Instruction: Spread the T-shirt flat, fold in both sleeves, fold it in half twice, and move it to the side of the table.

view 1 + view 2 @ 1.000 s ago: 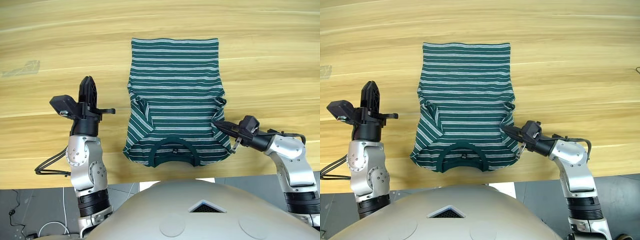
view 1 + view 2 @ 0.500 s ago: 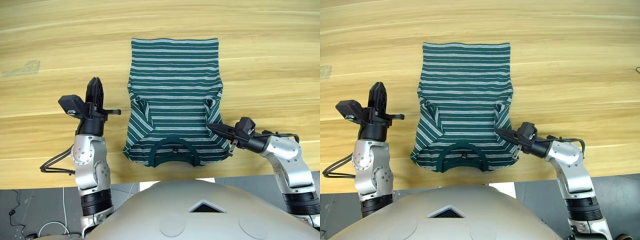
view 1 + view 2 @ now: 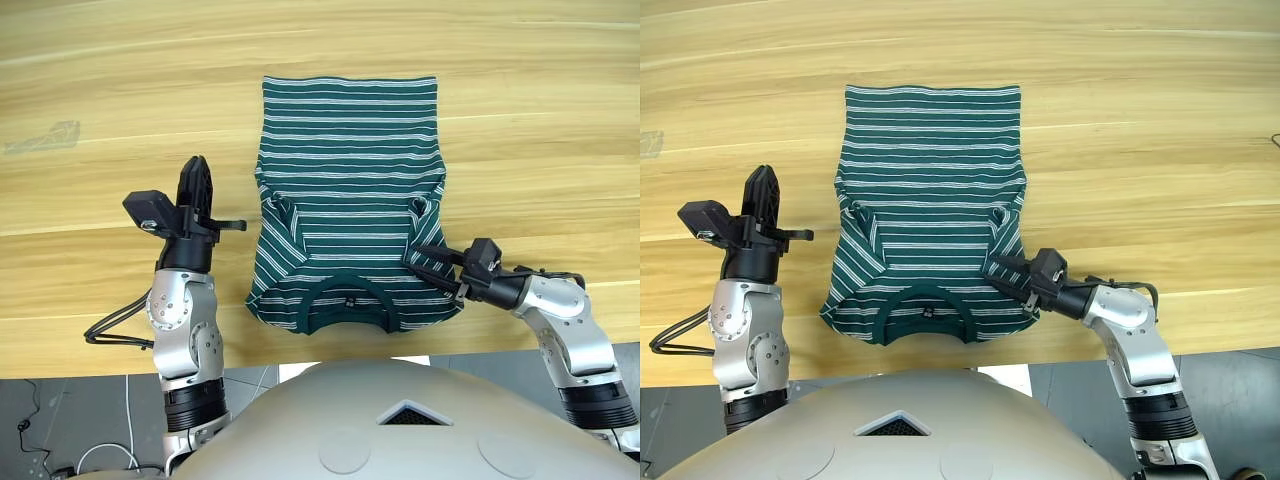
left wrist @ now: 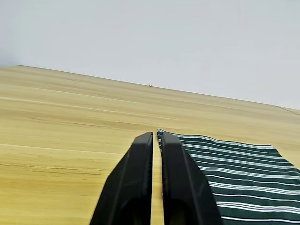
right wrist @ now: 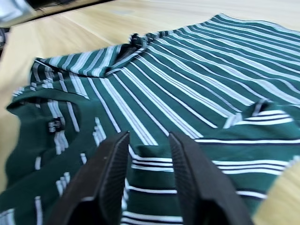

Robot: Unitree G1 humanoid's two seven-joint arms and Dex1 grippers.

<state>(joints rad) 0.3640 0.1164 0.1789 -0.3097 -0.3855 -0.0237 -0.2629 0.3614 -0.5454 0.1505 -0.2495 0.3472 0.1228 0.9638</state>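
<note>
The right gripper (image 3: 420, 263) has its two fingers spread, tips low over the T-shirt's (image 3: 350, 170) right shoulder, near the surface's (image 3: 540, 120) near edge. Whether the tips touch the cloth cannot be told, and they hide a small patch of stripes beneath them. The left gripper (image 4: 157, 135) has its two fingers pressed together with only a thin slit between them. It points level toward the far edge, above bare wood just beside the shirt's left side and holds nothing.

There is one T-shirt, dark green with thin white stripes. It lies flat at the middle of the surface, collar at the near edge and hem toward the far edge. Both sleeves, two in all, are folded in over the body; each ends in a small bunched fold whose shape is hard to make out. In the left wrist view the shirt is cut off at the frame edge. A faint pale mark (image 3: 40, 135) lies toward the surface's left edge, too dim to identify.
</note>
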